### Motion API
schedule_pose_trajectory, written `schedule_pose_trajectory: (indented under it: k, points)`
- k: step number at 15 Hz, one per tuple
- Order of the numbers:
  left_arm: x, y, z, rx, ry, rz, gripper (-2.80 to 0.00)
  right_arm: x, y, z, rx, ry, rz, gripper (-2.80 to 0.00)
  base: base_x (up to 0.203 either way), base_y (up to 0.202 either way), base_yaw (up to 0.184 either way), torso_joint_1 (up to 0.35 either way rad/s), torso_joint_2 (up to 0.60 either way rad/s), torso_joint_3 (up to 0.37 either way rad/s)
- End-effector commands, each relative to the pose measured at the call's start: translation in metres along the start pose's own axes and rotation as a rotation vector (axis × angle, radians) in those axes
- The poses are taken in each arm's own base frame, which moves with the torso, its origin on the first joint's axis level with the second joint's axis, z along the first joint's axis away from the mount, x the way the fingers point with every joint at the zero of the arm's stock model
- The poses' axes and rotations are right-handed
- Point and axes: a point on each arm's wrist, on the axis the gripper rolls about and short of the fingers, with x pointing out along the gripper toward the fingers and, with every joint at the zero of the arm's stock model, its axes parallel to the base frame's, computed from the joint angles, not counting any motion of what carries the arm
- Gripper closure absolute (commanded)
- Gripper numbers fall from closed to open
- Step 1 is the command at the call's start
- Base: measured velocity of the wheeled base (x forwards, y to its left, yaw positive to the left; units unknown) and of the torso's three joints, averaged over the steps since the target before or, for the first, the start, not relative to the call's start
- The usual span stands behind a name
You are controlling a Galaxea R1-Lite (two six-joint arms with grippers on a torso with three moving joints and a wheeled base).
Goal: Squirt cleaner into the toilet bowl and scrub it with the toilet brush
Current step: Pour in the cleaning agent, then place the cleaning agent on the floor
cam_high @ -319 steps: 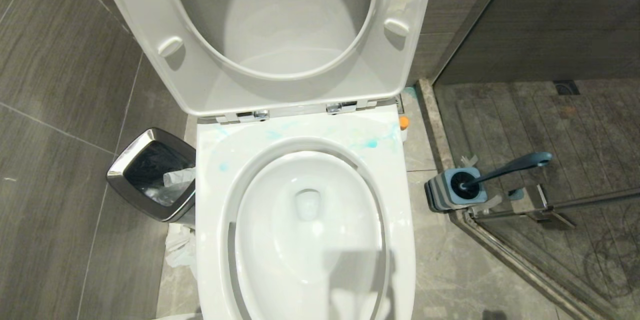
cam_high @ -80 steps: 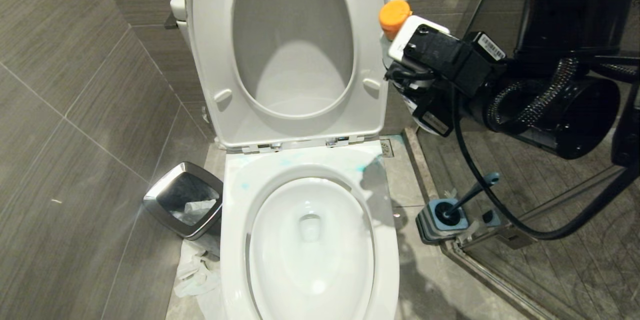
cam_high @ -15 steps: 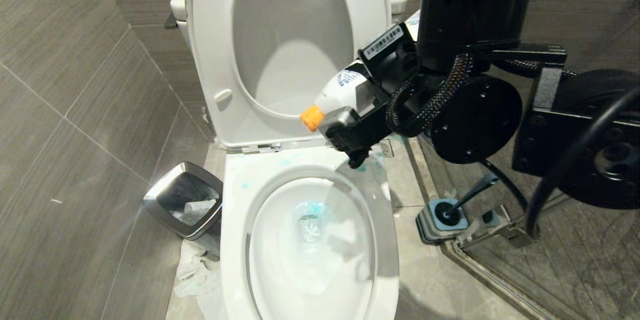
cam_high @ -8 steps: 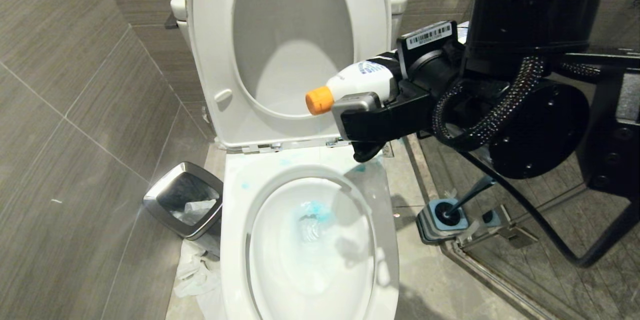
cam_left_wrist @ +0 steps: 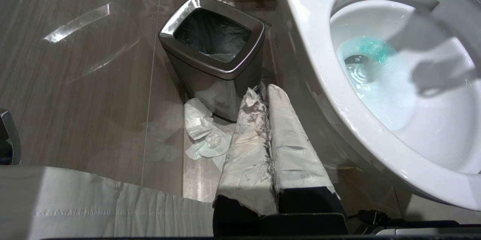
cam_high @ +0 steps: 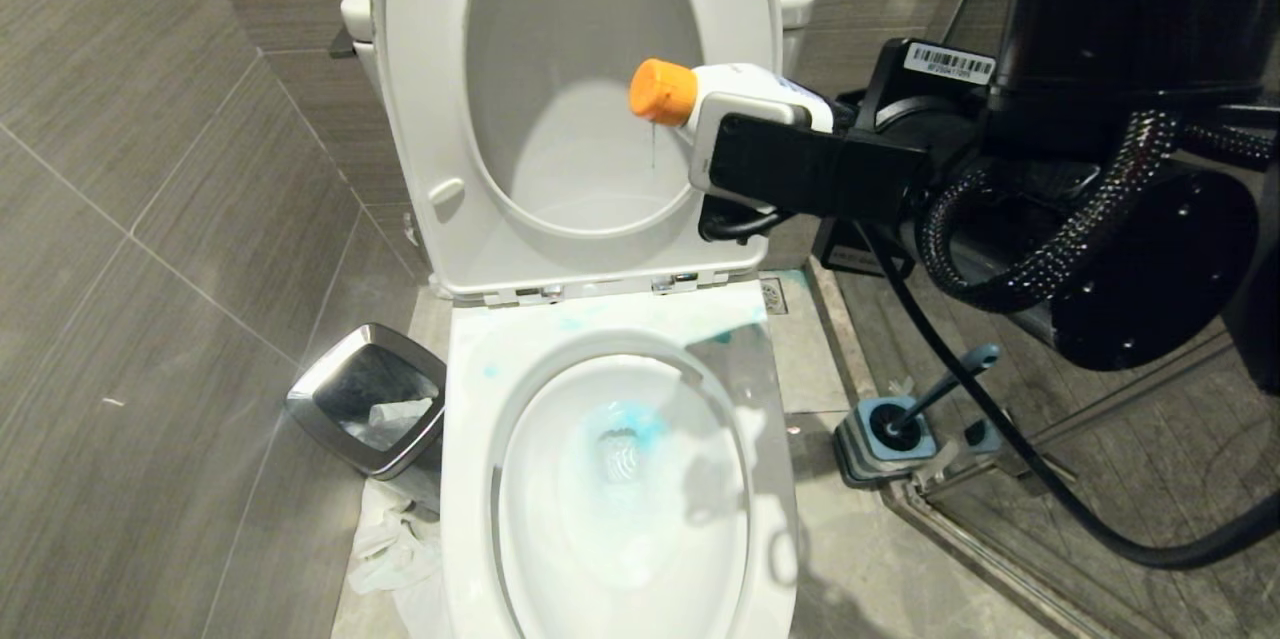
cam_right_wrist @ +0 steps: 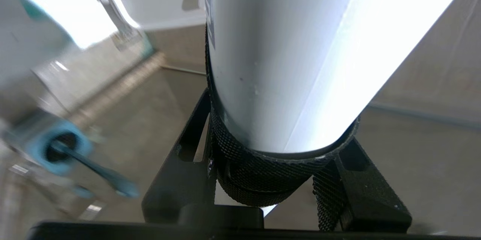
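Note:
The toilet bowl [cam_high: 470, 439] stands open, its seat and lid raised against the wall. Turquoise cleaner [cam_high: 628, 422] pools round the drain, with pale blue smears on the back rim [cam_high: 590, 321]. My right gripper [cam_high: 745, 119] is shut on a white cleaner bottle [cam_high: 748, 77] with an orange cap [cam_high: 663, 91], held about level in front of the raised seat; a thin drip hangs from the cap. The toilet brush [cam_high: 945, 381] stands in its square holder [cam_high: 880, 437] on the floor to the bowl's right. My left gripper [cam_left_wrist: 263, 91], wrapped in white, is shut beside the bowl [cam_left_wrist: 338, 112].
A steel-rimmed waste bin [cam_high: 365, 399] stands left of the bowl with crumpled tissue [cam_high: 385, 539] on the floor by it. A glass shower door and its metal rail [cam_high: 1000, 464] run close behind the brush holder. White cloth [cam_left_wrist: 94, 206] lies under the left arm.
The right wrist has rolled and lifted the bottle from nozzle-down over the bowl to about level before the raised seat. The turquoise patch in the water has grown.

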Motion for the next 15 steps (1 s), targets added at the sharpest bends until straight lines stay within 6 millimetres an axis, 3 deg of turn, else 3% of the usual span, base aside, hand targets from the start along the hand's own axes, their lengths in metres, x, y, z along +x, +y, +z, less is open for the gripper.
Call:
schedule_pose_trajectory:
  k: [1,10,15]
  points:
    - [0.000,0.000,0.000,0.000,0.001,0.001,0.00,-0.006,-0.010,-0.002,0.122,-0.012,-0.019,0.00,0.000,0.000,0.000,0.000,0.00,0.000]
    - [0.000,0.000,0.000,0.001,0.001,0.000,0.00,-0.021,-0.034,-0.021,0.375,-0.012,-0.053,0.00,0.000,0.000,0.000,0.000,0.00,0.000]
    - [0.000,0.000,0.000,0.001,0.001,0.000,0.00,-0.010,-0.047,-0.045,0.589,0.030,-0.042,0.00,0.000,0.000,0.000,0.000,0.00,0.000]
